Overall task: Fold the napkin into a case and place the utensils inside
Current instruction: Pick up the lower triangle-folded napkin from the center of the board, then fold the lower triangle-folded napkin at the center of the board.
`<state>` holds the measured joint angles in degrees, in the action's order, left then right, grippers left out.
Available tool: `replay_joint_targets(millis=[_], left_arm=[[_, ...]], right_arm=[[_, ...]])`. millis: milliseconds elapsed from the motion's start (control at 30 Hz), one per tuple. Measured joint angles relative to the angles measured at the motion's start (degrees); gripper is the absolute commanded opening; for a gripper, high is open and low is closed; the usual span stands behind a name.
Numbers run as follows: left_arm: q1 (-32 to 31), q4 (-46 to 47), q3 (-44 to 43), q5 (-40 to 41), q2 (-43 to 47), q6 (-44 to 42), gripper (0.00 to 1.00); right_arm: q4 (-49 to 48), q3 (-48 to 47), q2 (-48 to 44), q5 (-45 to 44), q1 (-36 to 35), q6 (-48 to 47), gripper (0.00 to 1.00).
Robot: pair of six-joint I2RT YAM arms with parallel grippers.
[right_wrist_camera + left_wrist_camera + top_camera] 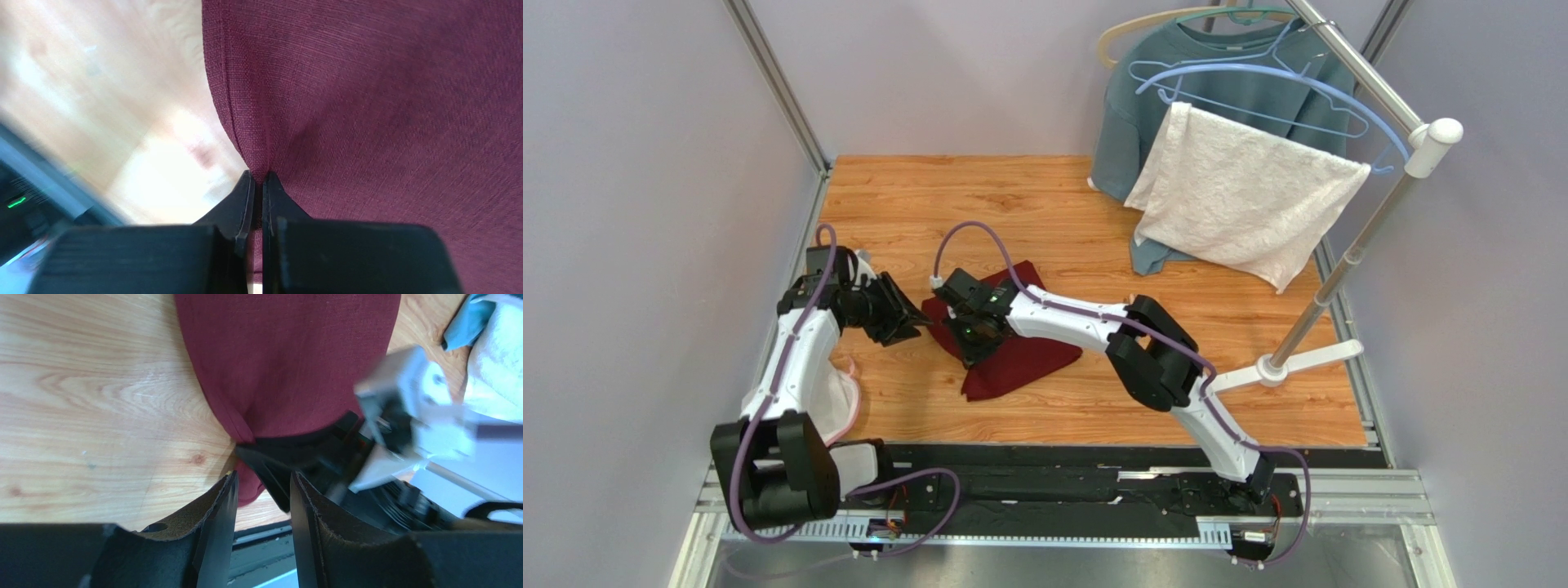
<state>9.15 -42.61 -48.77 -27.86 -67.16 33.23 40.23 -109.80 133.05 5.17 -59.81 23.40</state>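
Evidently limp and light, the dark red cloth napkin [1026,355] lies on the wooden surface [928,208] — right fingers [244,205] pinch shut on its hem, a sound hold; left fingers [222,508] gape empty nearby.

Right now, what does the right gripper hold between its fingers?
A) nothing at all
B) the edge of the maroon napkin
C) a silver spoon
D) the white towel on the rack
B: in the right wrist view the right gripper has its two fingers pressed together on the hemmed edge of the napkin, which puckers where they pinch it.
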Motion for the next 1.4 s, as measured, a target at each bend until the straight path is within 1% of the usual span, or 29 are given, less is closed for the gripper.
replay_joint_targets(millis=[133, 267, 333, 467, 667, 800, 1000, 1100, 1133, 1233, 1333, 1400], left_arm=[[-0.02, 3.43, 1.25, -4.09, -6.75, 0.17, 0.46], [-0.04, 5.33, 1.38, -4.74, -12.41, 0.48, 0.47], [-0.04, 5.86, 1.38, -4.59, -13.53, 0.96, 0.47], [-0.31, 7.15, 1.38, -4.35, -14.10, 2.14, 0.48], [-0.92, 9.14, 1.33, -4.98, -18.25, 3.63, 0.48], [-0.92, 10.91, 2.03, -5.16, -17.75, 5.35, 0.51], [-0.92, 14.36, 5.90, -5.07, -11.43, 9.51, 0.51], [-0.79, 15.04, 6.56, -4.68, -9.35, 10.51, 0.73], [-0.72, 15.41, 6.86, -4.50, -8.44, 11.19, 0.94], [-0.63, 16.26, 7.65, -4.37, -6.47, 12.66, 0.99], [-0.57, 17.77, 7.72, -4.90, -7.32, 14.03, 0.99], [-0.59, 18.88, 7.54, -5.75, -10.14, 14.62, 0.98]], right_arm=[[-7.41, 9.64, -6.05, 8.96, 2.67, 4.90, 0.00], [-13.42, 13.97, -9.35, 14.93, 5.60, 8.39, 0.00], [-17.11, 16.28, -10.75, 17.40, 6.95, 9.90, 0.00], [-21.99, 19.52, -11.87, 21.14, 8.26, 12.20, 0.00], [-25.00, 21.20, -11.87, 24.00, 8.35, 13.60, 0.00], [-26.43, 21.27, -11.87, 24.96, 8.37, 13.92, 0.00], [-26.86, 21.38, -11.87, 25.38, 8.37, 13.88, 0.00], [-26.86, 21.57, -11.87, 25.35, 8.37, 13.86, 0.00], [-26.86, 21.68, -11.87, 25.38, 8.35, 13.86, 0.00], [-26.82, 21.86, -11.87, 25.38, 8.37, 13.84, 0.00], [-26.86, 21.86, -11.87, 25.40, 8.37, 13.84, 0.00], [-26.86, 21.86, -11.87, 25.40, 8.35, 13.84, 0.00]])
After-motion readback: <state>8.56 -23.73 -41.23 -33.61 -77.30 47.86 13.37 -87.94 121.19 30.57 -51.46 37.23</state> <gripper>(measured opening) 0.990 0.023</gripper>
